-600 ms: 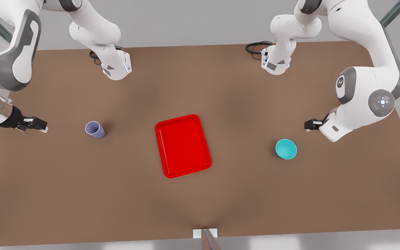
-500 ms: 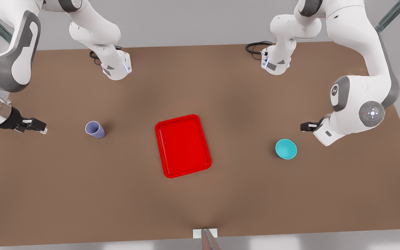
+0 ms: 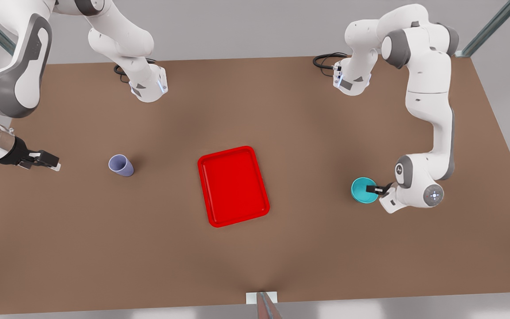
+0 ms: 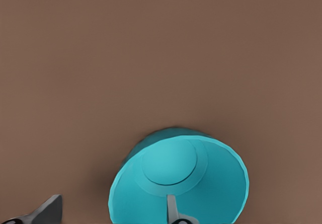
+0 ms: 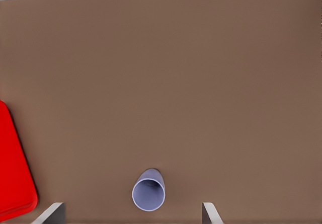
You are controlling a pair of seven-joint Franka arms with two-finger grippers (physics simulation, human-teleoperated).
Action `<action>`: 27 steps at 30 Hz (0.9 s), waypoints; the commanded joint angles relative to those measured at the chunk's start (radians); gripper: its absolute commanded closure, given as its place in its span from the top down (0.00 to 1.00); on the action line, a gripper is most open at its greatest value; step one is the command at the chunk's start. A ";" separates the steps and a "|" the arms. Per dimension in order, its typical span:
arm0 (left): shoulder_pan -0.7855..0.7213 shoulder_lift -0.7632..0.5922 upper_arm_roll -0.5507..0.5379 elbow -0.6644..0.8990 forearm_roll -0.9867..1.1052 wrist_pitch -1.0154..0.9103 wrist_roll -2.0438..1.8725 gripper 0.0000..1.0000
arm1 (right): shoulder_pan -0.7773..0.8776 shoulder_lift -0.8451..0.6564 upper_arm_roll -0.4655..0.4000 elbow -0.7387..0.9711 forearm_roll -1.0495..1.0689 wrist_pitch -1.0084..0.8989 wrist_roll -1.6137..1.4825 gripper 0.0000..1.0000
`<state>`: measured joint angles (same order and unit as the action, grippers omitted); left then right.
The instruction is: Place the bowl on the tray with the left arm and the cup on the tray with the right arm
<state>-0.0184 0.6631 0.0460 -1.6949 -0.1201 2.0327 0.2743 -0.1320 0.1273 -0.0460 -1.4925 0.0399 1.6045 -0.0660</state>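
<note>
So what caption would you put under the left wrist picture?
Left gripper open astride the teal bowl's rim, one finger inside and one outside, on the brown table.

The tray (image 3: 233, 186) sits mid-table (image 3: 281, 257). On the front view's left stands the cup (image 3: 121, 165), my right gripper (image 3: 53, 161) well beyond it. On the right, my left gripper (image 3: 372, 189) seems to straddle the bowl's (image 3: 361, 191) rim.

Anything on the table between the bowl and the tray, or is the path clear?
Nothing visible. Bare table lies between the bowl and the tray. The left gripper straddles the bowl's rim; the right gripper waits beside the cup.
</note>
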 commanded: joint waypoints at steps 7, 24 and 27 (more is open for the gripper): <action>-0.002 0.023 -0.011 0.000 -0.030 0.015 -0.004 0.28 | 0.002 0.006 0.000 0.002 0.000 0.002 0.002 1.00; -0.012 0.015 -0.011 0.030 -0.297 -0.002 -0.035 0.21 | 0.005 0.012 0.000 0.002 0.000 0.008 0.002 1.00; -0.084 -0.005 -0.040 0.054 -0.335 0.000 -0.122 0.21 | 0.005 0.014 0.002 0.002 0.000 0.008 0.000 1.00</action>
<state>-0.1449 0.6603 0.0059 -1.6147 -0.3197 2.0314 0.0892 -0.1277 0.1412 -0.0459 -1.4910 0.0399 1.6122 -0.0658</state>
